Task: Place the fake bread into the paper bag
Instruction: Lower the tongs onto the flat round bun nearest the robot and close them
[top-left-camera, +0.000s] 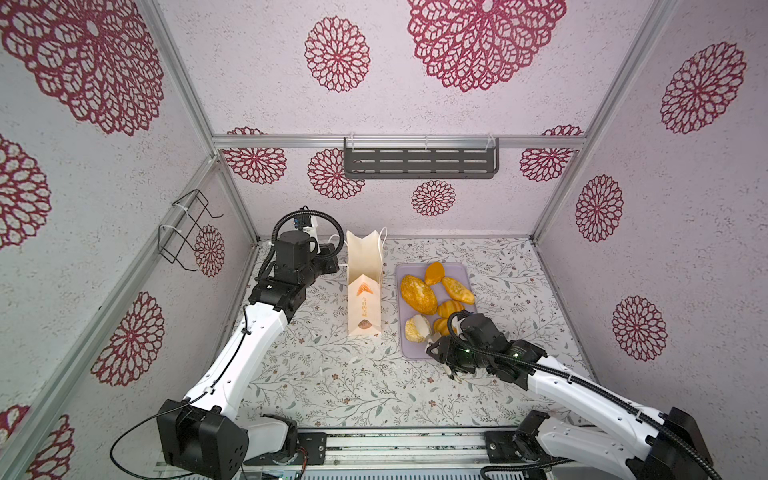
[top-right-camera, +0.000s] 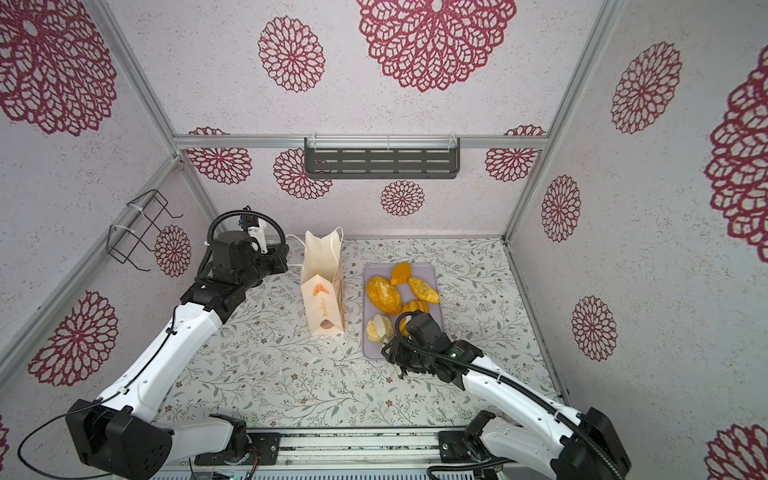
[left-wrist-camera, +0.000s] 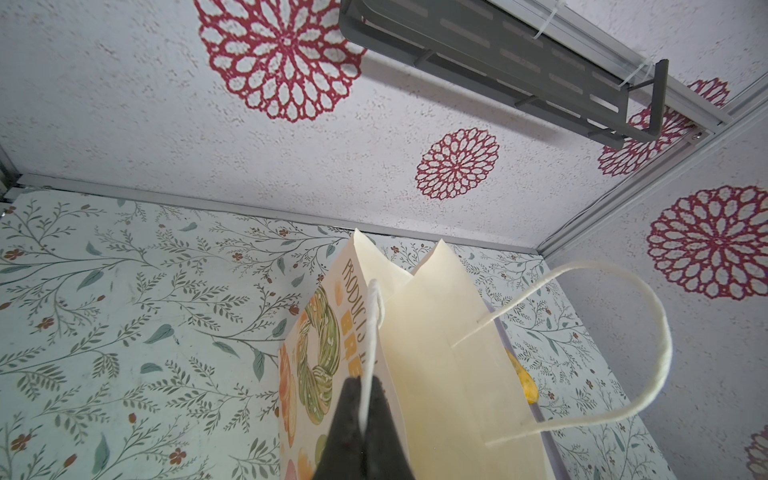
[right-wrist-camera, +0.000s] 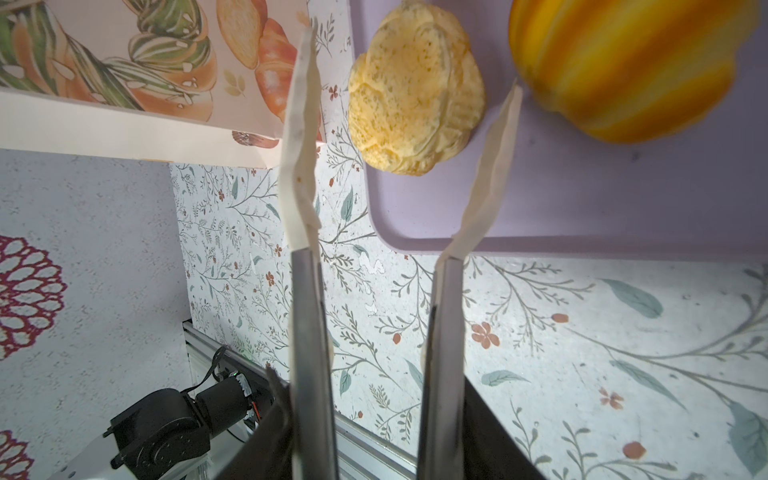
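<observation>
Paper bag (top-left-camera: 364, 291) stands, one cord handle (left-wrist-camera: 371, 332) pinched in the left end effector (left-wrist-camera: 365, 384). Right end effector (right-wrist-camera: 413, 60) gapes astride a pale bun (right-wrist-camera: 415, 104).

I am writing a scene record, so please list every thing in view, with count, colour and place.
fake bread: at least six visible, golden-yellow to orange-brown, on the tray
paper bag: one, cream, upright, left of the tray
tray: one, lilac, on the table
table: one, floral cover, under all
shelf: one, dark grey, back wall
wire rack: one, black, left wall
left jaws: shut on the bag's white cord handle
right jaws: open, tips flanking the pale bun
</observation>
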